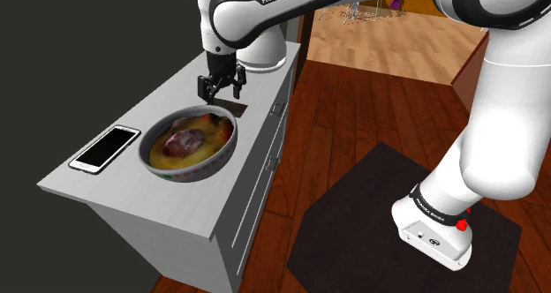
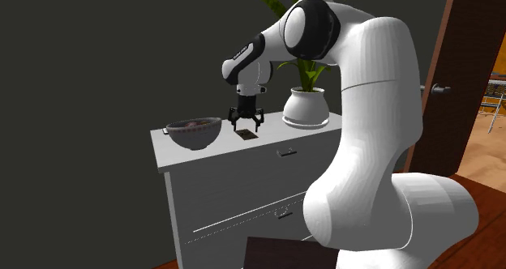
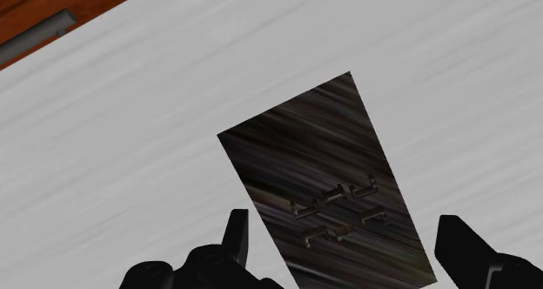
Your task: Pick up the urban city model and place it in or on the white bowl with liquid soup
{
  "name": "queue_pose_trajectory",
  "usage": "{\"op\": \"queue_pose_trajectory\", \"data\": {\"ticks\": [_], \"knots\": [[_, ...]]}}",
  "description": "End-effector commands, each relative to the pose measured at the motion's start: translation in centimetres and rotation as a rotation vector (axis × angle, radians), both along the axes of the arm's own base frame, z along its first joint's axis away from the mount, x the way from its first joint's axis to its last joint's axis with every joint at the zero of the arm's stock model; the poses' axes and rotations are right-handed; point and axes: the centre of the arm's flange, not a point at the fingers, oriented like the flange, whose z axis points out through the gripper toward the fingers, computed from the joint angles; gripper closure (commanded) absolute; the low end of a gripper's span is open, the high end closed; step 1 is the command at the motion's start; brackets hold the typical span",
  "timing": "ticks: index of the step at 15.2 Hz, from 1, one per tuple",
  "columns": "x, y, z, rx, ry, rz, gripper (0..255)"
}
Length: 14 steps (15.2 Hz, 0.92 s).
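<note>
My gripper (image 1: 221, 88) hangs low over the white cabinet top (image 1: 124, 190), fingers (image 3: 235, 231) spread — pinching nothing — on either side of the city model (image 3: 326, 174). It is a dark flat slab lying on the top just beside the soup bowl (image 1: 199, 170). My forearm (image 1: 265, 4) reads FRANKA EMIKA.

- Shoulder cam sits high beside the arm's base (image 1: 434, 222), looking down and left over the dresser top (image 1: 132, 199).
- Second one's lower, facing the drawer fronts (image 2: 235, 211), with the arm (image 2: 357, 146) looming close.
- Wrist cam's right above the dresser top, nearly straight down.
- Both outside views share the bowl (image 1: 199, 169) and gripper (image 1: 222, 94).
</note>
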Motion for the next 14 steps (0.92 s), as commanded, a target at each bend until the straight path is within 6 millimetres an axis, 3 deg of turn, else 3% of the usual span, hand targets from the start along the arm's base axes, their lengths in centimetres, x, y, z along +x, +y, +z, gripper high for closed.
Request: {"op": "queue_pose_trajectory", "data": {"ticks": [1,2,3,12,14], "knots": [[0.0,0.0,0.0,0.0,0.0,0.0,0],[0.0,0.0,0.0,0.0,0.0,0.0,0],[0.0,0.0,0.0,0.0,0.0,0.0,255],[0.0,0.0,0.0,0.0,0.0,0.0,255],[0.0,0.0,1.1,0.0,0.0,0.0,255]]}}
